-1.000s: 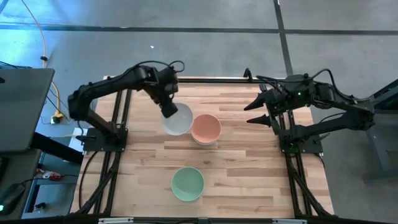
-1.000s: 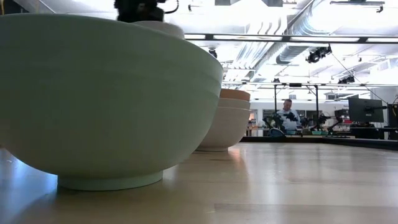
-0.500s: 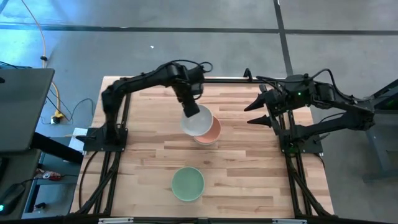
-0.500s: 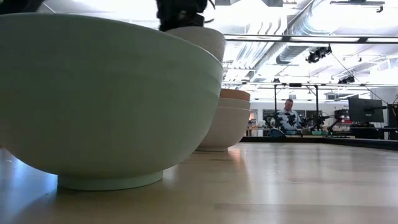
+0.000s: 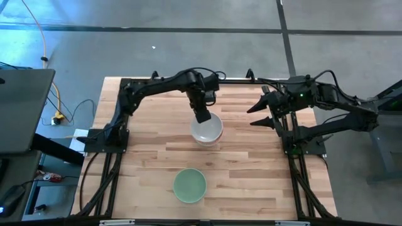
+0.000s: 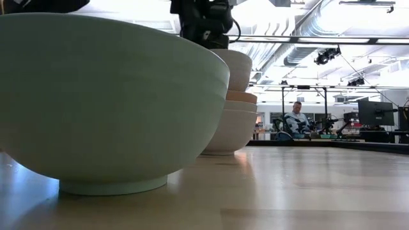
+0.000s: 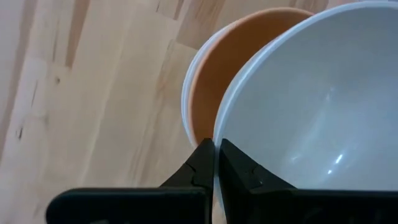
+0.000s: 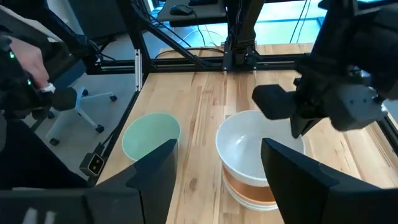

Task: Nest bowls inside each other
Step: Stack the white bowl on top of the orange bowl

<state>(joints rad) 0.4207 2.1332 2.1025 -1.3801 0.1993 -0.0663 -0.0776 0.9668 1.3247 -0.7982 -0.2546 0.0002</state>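
Note:
My left gripper is shut on a white bowl and holds it right over the salmon-orange bowl. That salmon bowl sits nested in more white bowls, a stack standing on its foot at the table's middle-far part. The mint green bowl stands alone on its foot near the near edge and fills the low view. My right gripper is open and hovers at the far right, away from every bowl. My left gripper pinches the white bowl's rim on its far side, one finger inside the bowl and one outside. The fingers come from above, pointing down. The bowl hangs upright with its bottom at the salmon bowl's rim; whether they touch, I cannot tell.
Bare wood lies around the stack and between it and the green bowl. Black frame rails run along the table's far edge. A person sits far off in the room behind.
My left gripper has carried the white bowl toward the table's right, from beside the salmon bowl to straight over it, and has come down until the bowl covers the salmon one from above. My right arm has kept still.

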